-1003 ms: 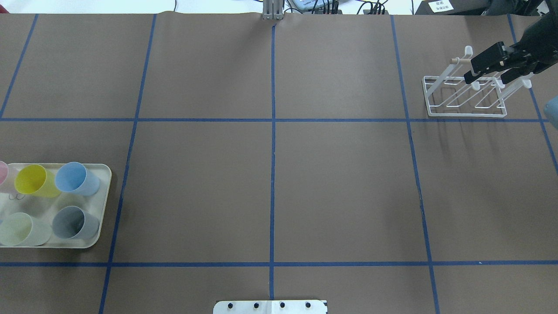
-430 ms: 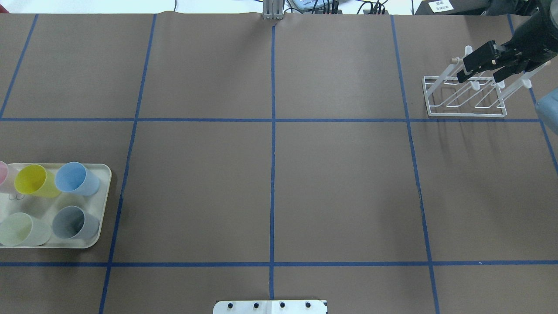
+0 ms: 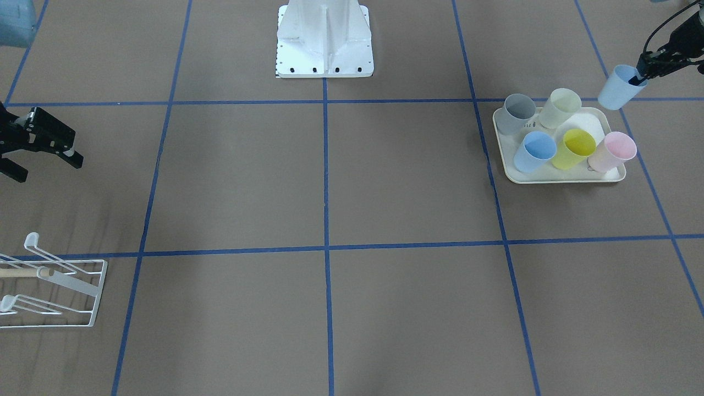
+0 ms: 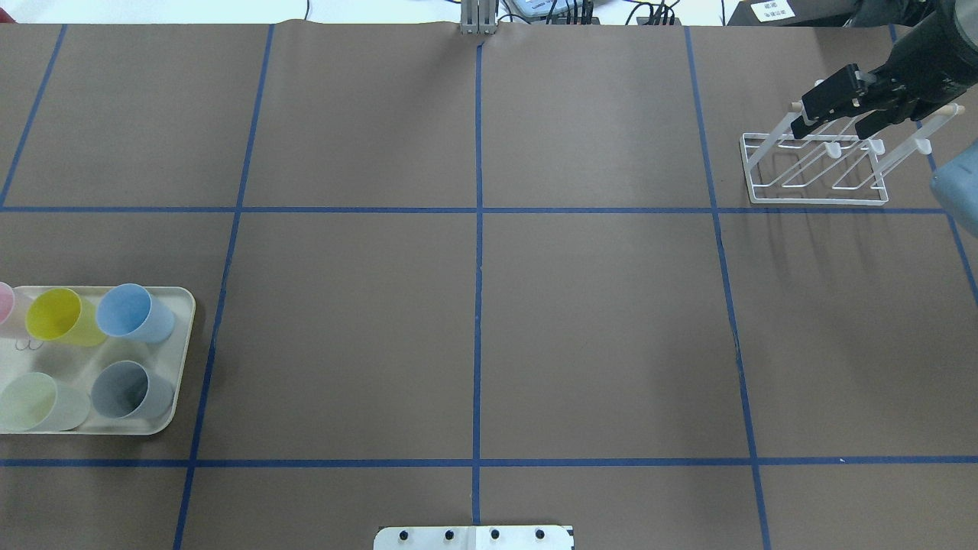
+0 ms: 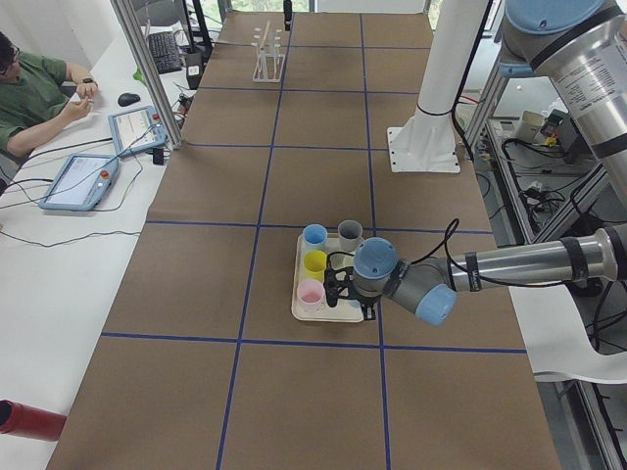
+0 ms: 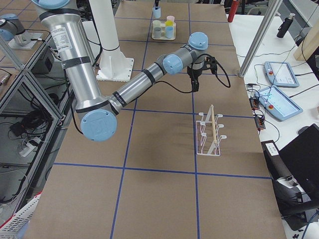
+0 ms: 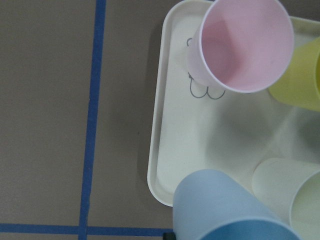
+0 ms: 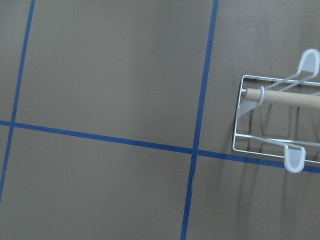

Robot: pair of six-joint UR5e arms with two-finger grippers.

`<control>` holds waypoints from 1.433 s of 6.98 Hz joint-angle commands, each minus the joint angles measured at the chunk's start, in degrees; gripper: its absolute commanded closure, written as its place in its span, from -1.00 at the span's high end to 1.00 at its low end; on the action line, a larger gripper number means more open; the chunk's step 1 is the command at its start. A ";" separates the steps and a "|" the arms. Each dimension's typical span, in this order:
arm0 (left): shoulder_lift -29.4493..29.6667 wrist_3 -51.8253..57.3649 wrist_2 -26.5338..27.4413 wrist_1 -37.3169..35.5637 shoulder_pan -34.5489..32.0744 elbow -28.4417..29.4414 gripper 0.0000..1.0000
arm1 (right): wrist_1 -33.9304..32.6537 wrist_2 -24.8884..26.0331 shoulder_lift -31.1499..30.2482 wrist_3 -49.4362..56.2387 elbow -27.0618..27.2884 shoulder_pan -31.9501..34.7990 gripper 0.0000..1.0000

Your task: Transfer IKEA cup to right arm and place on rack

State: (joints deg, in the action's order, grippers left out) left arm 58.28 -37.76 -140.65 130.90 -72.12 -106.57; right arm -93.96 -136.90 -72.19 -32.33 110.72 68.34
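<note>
A: A shift is noted on the overhead view. The right tool (image 4: 831,130) has been carried toward the middle of the desk (image 4: 596,336), and it is now seen over the back part of the rack (image 4: 817,202). More of the right arm's (image 6: 144,74) blue joint cap is also shown at the frame's edge.

B: Its fingers are held well apart and nothing is gripped between them. From the right end, that arm is seen stretched long over the desk with the wrist bent and the tool pointed downward.

A: The left arm (image 5: 529,262) is laid out low and nearly level, with its wrist turned in over the tray (image 3: 550,179).

B: The left tool (image 3: 641,77) is clamped on the rim of the light-blue cup (image 3: 617,89), with one finger seen inside the mouth.

A: The cup is held in the air just beside the tray's corner on the robot's side, next to the pale-green cup (image 3: 560,107). Its long axis is slanted, with the mouth up toward the tool and the base down toward the tray.

B: Five cups are left on the tray. The rack is stood at the far right of the desk, with its wooden dowel (image 8: 287,98) run along its length and its prongs slanted upward.
</note>
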 commanded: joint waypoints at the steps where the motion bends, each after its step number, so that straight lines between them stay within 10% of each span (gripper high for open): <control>1: 1.21 2.61 0.11 -2.05 -11.32 -0.74 -1.00 | 2.45 2.85 0.39 -0.19 -0.33 -0.13 0.98; 6: 31.07 -16.85 0.11 -17.45 -15.42 0.48 -1.00 | 11.72 11.83 7.15 -13.86 -8.56 -5.84 0.98; 10: 38.48 -51.09 0.99 6.56 -6.13 6.71 -1.00 | 44.61 14.28 7.77 -41.11 -18.60 -9.79 0.98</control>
State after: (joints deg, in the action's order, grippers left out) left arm 95.54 -77.78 -140.27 128.06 -81.32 -101.85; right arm -56.62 -124.15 -64.52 -67.32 93.94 59.59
